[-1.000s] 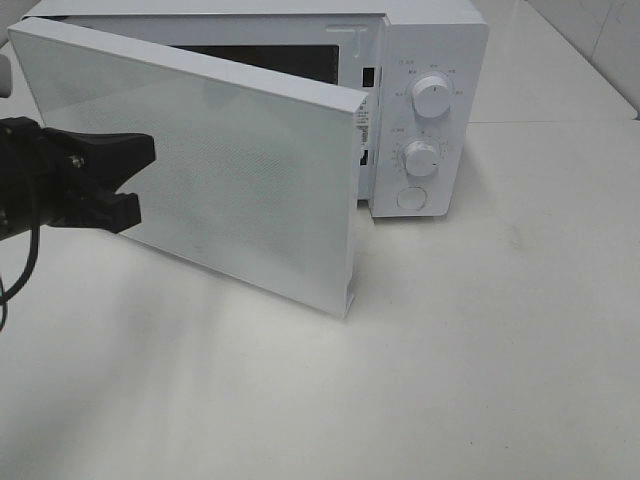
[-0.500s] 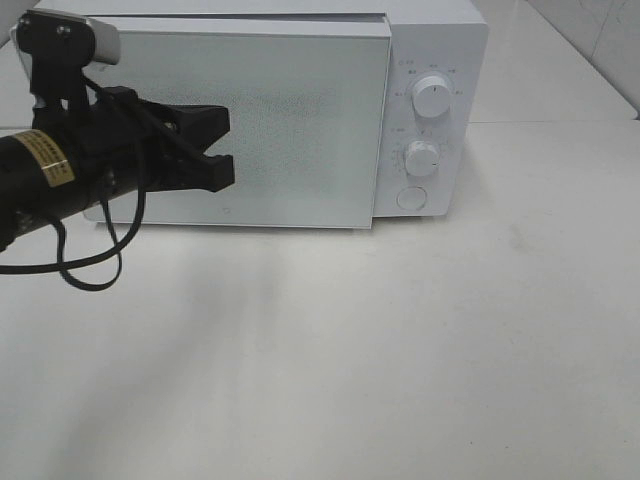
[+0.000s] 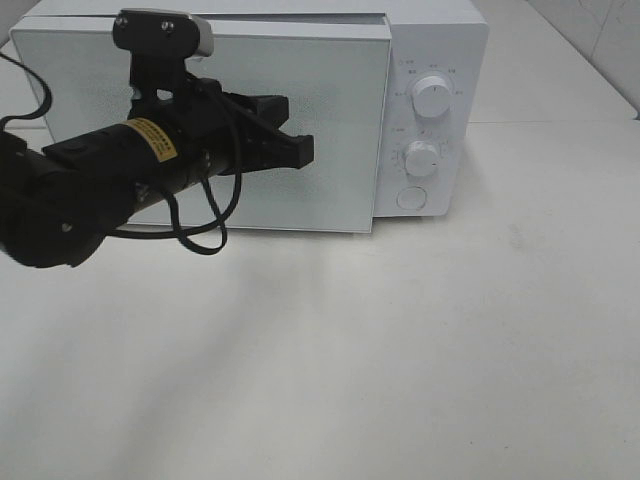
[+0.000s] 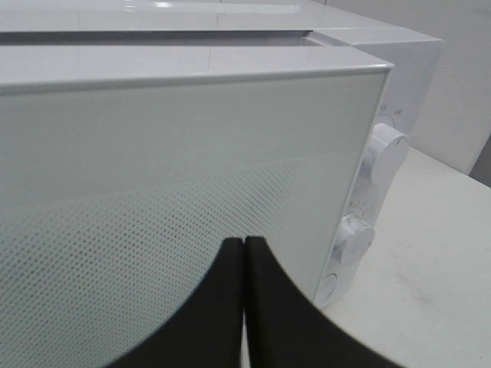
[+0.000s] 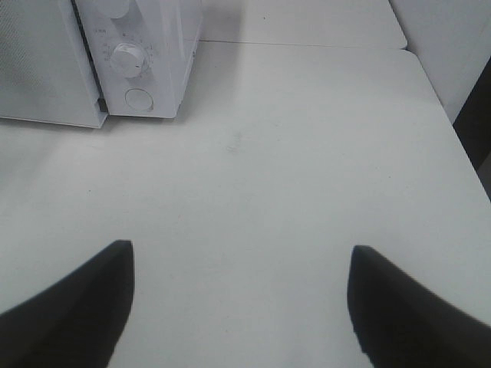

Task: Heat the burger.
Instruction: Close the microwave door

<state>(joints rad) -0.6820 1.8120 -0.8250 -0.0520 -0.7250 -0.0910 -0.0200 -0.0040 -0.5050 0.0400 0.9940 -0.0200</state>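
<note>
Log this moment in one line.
microwave door: closed or nearly | left jaws: shut, at door front | right jaws: open, empty | burger: unseen

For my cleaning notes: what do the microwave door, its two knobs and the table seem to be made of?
Microwave door: probably glass or glossy plastic; a fine dot screen shows through its pale sheen. Upper knob and lower knob: likely white moulded plastic, smooth, satin. Table: white and matt, perhaps laminate; faint scuffs, no grain; uncertain.
</note>
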